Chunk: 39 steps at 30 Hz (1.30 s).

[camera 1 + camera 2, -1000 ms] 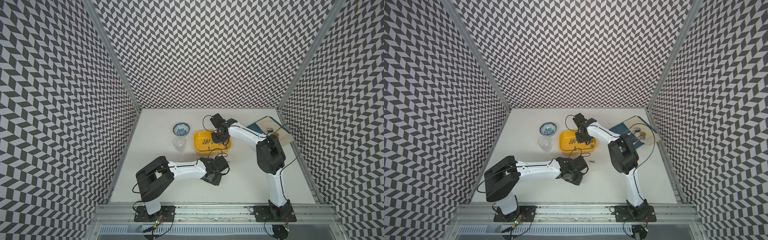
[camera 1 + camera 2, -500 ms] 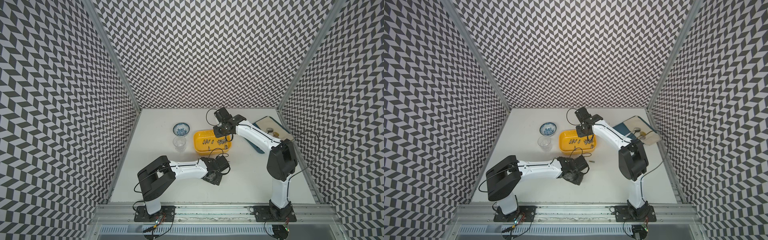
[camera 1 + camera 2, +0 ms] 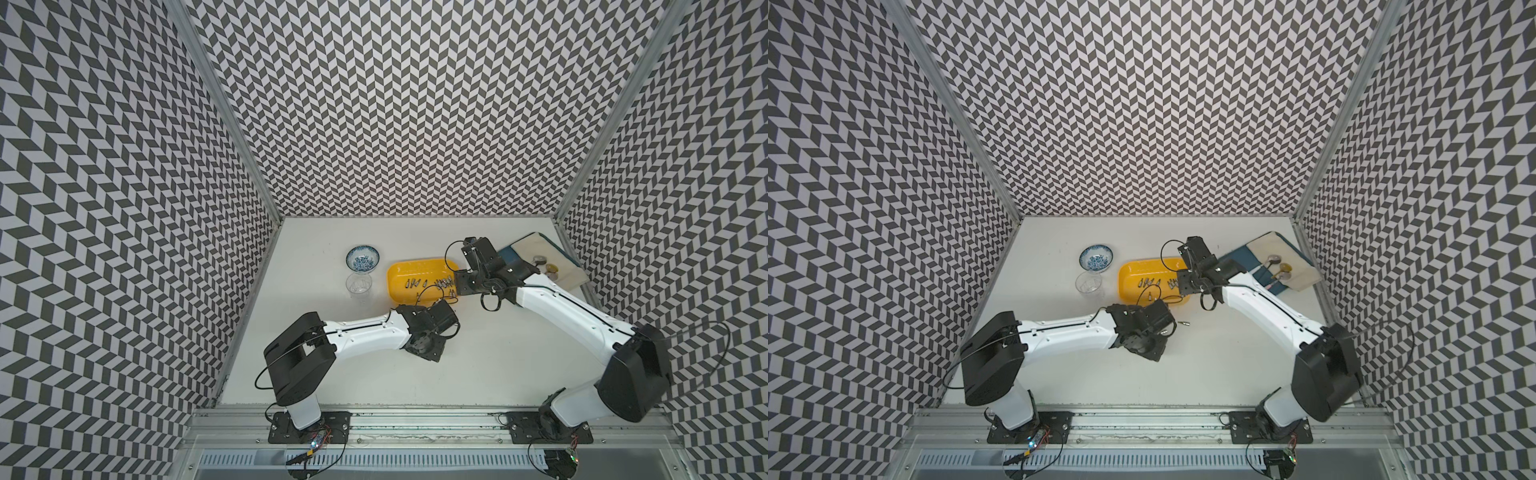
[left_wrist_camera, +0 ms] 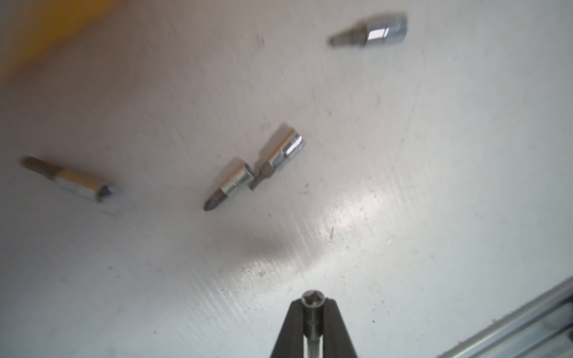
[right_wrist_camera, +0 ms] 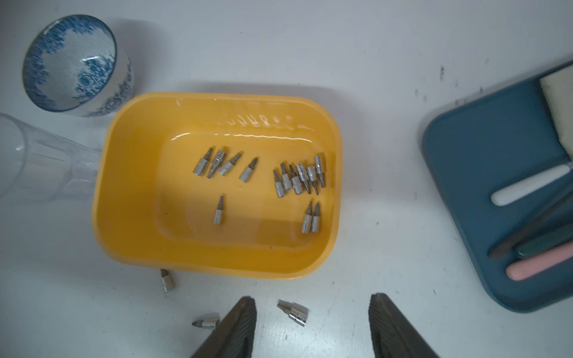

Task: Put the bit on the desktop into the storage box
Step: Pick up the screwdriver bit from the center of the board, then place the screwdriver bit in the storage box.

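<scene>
Left wrist: steel, perhaps hex-socketed bit (image 4: pixel 313 307)

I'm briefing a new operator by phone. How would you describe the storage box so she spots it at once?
On the white table, look between the flat blue tray and the small blue-patterned bowl. The storage box sits there, a shallow bin with rounded corners. It is the only yellow thing, and silver bits lie in it.

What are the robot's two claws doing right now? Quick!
Left gripper: closed, pinching a bit.
Right gripper: open, holding nothing.
</scene>
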{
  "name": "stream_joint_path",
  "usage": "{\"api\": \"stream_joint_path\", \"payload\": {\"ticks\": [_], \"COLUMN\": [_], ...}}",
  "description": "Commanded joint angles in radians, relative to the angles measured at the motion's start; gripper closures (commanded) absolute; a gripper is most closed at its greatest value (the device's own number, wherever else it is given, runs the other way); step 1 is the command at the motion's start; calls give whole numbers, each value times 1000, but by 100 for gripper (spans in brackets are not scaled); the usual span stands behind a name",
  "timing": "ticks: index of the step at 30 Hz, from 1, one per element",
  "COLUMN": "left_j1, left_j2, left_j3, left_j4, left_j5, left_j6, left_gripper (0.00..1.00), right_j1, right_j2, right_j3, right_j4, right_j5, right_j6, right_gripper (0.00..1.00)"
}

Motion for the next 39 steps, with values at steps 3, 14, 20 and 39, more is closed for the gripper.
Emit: {"api": "stream_joint_path", "payload": {"ticks": [3, 14, 20, 39], "left_j1": [96, 342, 400, 416], "left_j2": [-84, 27, 134, 357], "left_j3": [142, 314, 394, 451], "left_j4": [-130, -158, -125, -59], "left_j5": [-16, 5, -4, -181], "left_j6": [101, 295, 347, 426], "left_gripper": [100, 100, 100, 100], "right_j1": [-41, -42, 37, 167], "right_j2": [-89, -194, -233, -139], "right_j3": [-121, -335, -438, -488], "right_j4": [101, 248, 321, 398], "right_j5": [-1, -118, -121, -121], "right_j6": [70, 43, 52, -11], "right_gripper": [36, 35, 37, 38]}}
